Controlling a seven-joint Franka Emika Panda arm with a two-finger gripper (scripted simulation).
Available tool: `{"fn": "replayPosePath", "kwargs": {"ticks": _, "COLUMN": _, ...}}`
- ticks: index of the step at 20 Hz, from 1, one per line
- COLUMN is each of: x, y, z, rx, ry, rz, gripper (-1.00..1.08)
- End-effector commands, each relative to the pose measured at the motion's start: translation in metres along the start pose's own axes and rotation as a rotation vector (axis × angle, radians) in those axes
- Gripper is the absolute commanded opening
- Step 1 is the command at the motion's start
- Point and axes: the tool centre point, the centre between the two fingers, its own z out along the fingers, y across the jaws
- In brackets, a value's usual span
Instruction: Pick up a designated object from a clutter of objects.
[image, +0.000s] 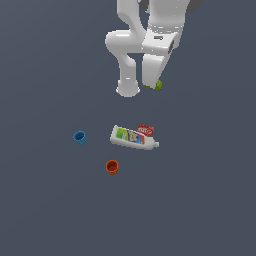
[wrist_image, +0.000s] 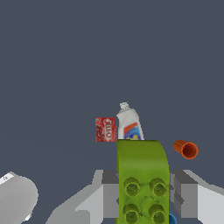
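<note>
The bright-green block (wrist_image: 142, 166), with round studs on its face, sits between my gripper's fingers (wrist_image: 109, 192) in the wrist view. My gripper (wrist_image: 143, 194) is shut on it. In the exterior view the gripper (image: 152, 84) hangs high above the floor, away from the clutter, and only a corner of the green block (image: 158, 85) shows under the hand. The white bottle (image: 132, 137) with a colourful label lies on its side, with the red box (image: 145, 130) touching it.
A blue cup (image: 80, 137) stands towards the exterior view's left of the bottle. An orange cup (image: 112, 167) lies below it in the picture. The arm's white base (image: 128, 89) stands beside the gripper. The wrist view shows the bottle (wrist_image: 129, 127), red box (wrist_image: 105, 129) and orange cup (wrist_image: 186, 149).
</note>
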Motion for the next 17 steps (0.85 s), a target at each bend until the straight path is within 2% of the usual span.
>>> {"fn": "replayPosePath", "kwargs": {"ticks": 1, "x": -0.006, "y": 0.002, "z": -0.022, "rx": 0.001, "ry": -0.001, "rz": 0.0, "gripper": -1.0}}
{"fn": "replayPosePath", "kwargs": {"ticks": 9, "x": -0.018, "y": 0.009, "z": -0.07, "rx": 0.001, "ry": -0.004, "rz": 0.002, "gripper": -1.0}}
{"fn": "replayPosePath", "kwargs": {"ticks": 17, "x": -0.021, "y": 0.011, "z": -0.086, "rx": 0.0, "ry": -0.005, "rz": 0.003, "gripper": -1.0}}
